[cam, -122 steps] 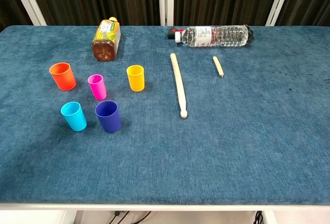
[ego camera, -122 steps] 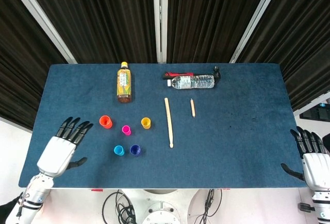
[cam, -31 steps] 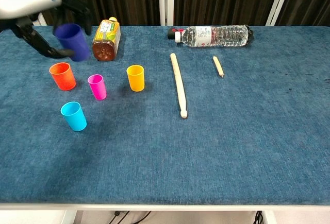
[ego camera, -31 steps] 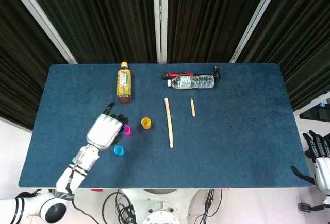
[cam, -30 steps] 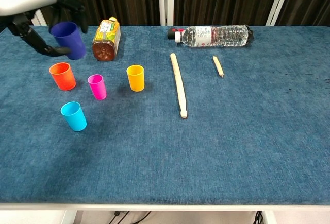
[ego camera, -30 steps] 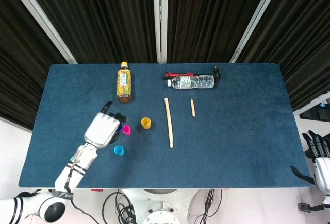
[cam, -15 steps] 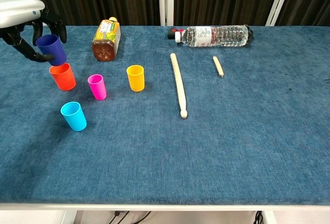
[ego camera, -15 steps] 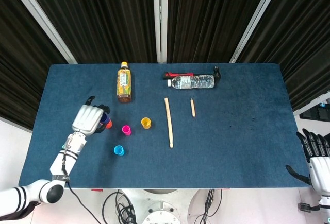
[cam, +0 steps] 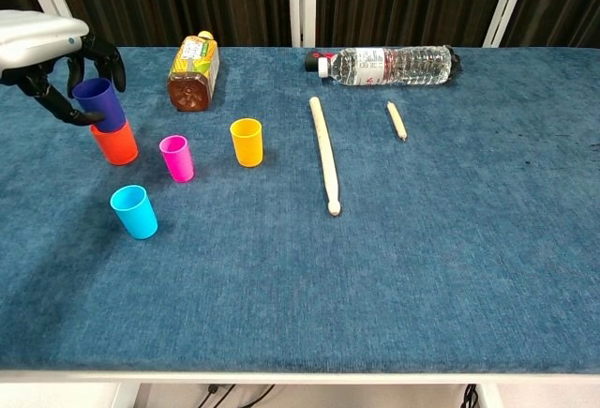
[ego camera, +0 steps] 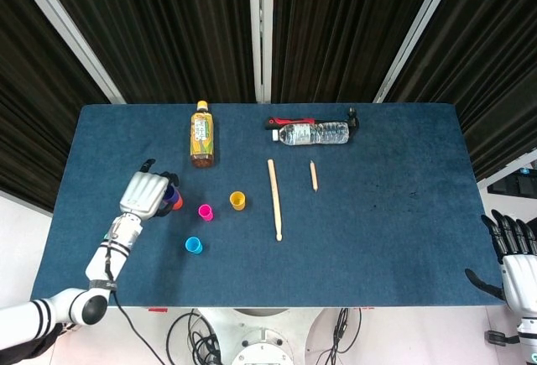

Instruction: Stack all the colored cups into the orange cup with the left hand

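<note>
My left hand [cam: 47,47] [ego camera: 143,193] grips the dark blue cup [cam: 99,104], whose base sits in the mouth of the orange cup [cam: 116,145] at the table's left. In the head view only slivers of the blue cup [ego camera: 170,192] and orange cup [ego camera: 177,204] show beside the hand. The pink cup [cam: 176,158] [ego camera: 205,211], yellow cup [cam: 247,142] [ego camera: 237,200] and light blue cup [cam: 134,211] [ego camera: 194,245] stand upright and apart to the right and front. My right hand [ego camera: 513,258] hangs open off the table's right front corner, holding nothing.
A tea bottle [cam: 192,70] lies behind the cups. A clear water bottle [cam: 389,64] lies at the back centre. A long wooden stick [cam: 324,153] and a short stick [cam: 397,119] lie mid-table. The table's left edge [ego camera: 67,189] is close to my left hand.
My left hand has carried the dark blue cup left and lowered it from above the orange cup into its mouth. The right hand has barely moved.
</note>
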